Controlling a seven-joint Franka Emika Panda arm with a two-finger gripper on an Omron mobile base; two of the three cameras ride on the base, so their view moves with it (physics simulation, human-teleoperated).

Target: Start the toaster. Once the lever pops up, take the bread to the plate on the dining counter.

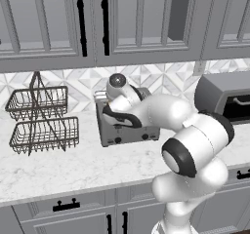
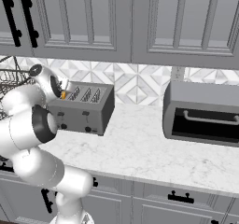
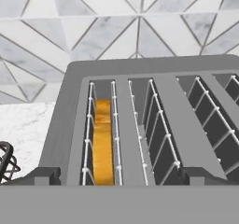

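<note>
Inside toaster (image 3: 154, 78), bread (image 3: 102, 143) in leftmost slot, other slots bare

Matt grey metal toaster (image 3: 140, 78) on a polished white marble worktop (image 2: 140, 153).

No legible text, brand, number or sign anywhere. Toaster (image 2: 86, 107): front with levers and knobs, no markings readable. Toaster oven (image 2: 201, 113): grey face with black window and handle, no label. Cabinet doors (image 2: 140, 17) and tiled backsplash (image 3: 116, 22): patterns only, no lettering.
</note>
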